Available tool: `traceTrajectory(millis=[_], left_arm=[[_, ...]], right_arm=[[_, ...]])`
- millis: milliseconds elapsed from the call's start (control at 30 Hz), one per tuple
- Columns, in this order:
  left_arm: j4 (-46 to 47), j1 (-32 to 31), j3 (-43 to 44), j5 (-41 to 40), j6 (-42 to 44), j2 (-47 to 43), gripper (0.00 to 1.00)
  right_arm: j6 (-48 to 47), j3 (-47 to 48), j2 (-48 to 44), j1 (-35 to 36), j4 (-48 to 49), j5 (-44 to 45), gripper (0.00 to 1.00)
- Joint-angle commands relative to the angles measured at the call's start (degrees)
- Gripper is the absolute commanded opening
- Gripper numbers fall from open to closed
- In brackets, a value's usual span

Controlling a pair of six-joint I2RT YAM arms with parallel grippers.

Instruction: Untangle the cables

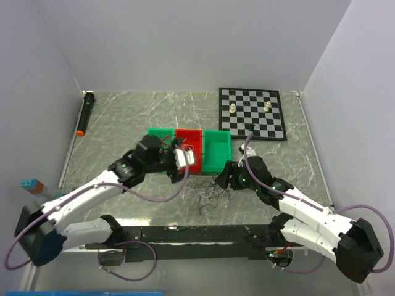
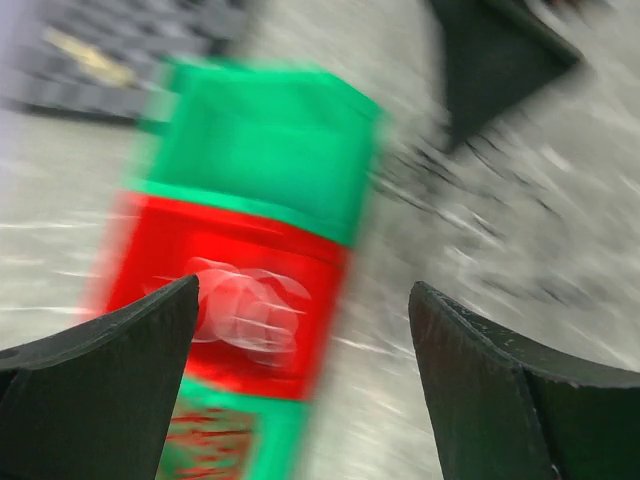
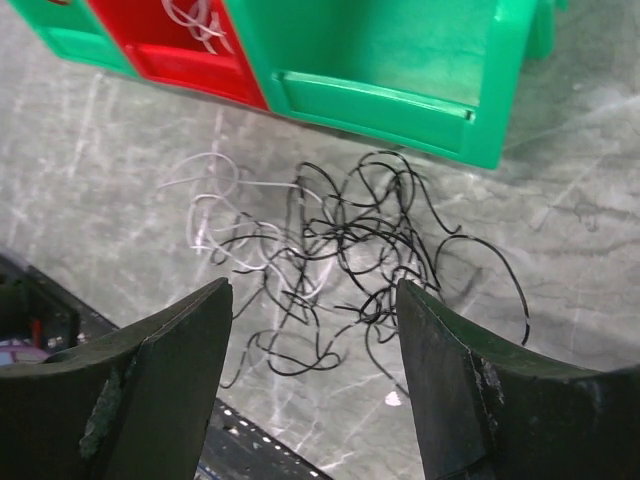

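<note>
At the far left of the table [image 1: 123,117], one black stick [image 1: 85,113] with an orange tip lies along the edge.

Three bins stand side by side in one row at centre: left green bin [image 1: 159,132], red bin [image 1: 189,143], right green bin [image 1: 217,150].
- Left green bin: red-brown wires [image 2: 210,445], blurred in the left wrist view.
- Red bin: one bunch of white wires [image 2: 245,315].

Left gripper [image 1: 182,161] hovers over the near end of the red bin. Its two fingers are spread wide with nothing between them.

One loose tangle of cables [image 3: 350,250] lies on the table just in front of the right green bin. It is mostly black, with a few white strands [image 3: 210,200] on its left side.

Right gripper [image 3: 312,290] hangs just above this tangle, jaws parted and gripping nothing. The fingers do not touch the wires.

One chessboard [image 1: 252,113] lies at the rear right and carries two pale pieces [image 1: 232,108] [image 1: 268,106].
</note>
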Motion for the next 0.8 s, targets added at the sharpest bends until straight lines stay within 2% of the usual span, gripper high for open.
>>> traceTrajectory(millis=[0,133,333,400,533,600,767], left_arm=[[-8.76,-0.5,-0.02,5.26,0.94,10.4,0.89],[-11.85,0.47,4.47,8.51,-0.64,18.41,0.89],[-8.86,0.64,4.74,7.82,-1.17,20.97,0.87],[-8.34,0.64,4.65,7.99,-1.52,21.24,0.82],[-6.58,0.38,3.77,9.31,-1.18,21.59,0.6],[-6.66,-0.23,3.33,9.75,-0.22,22.03,0.52],[-5.34,-1.64,2.54,8.96,0.85,22.64,0.53]], right_arm=[[-0.17,0.8,1.44,-0.23,0.03,2.37,0.73],[-0.52,1.24,2.67,-0.23,-0.41,3.87,0.73],[-0.7,0.54,3.37,-0.14,1.26,3.96,0.73],[-0.61,0.28,4.25,-0.14,2.31,3.44,0.73],[0.18,0.19,6.71,-0.06,4.6,2.29,0.72],[0.44,0.19,7.16,0.03,5.39,2.12,0.72],[0.71,0.28,7.51,0.21,6.36,2.2,0.71]])
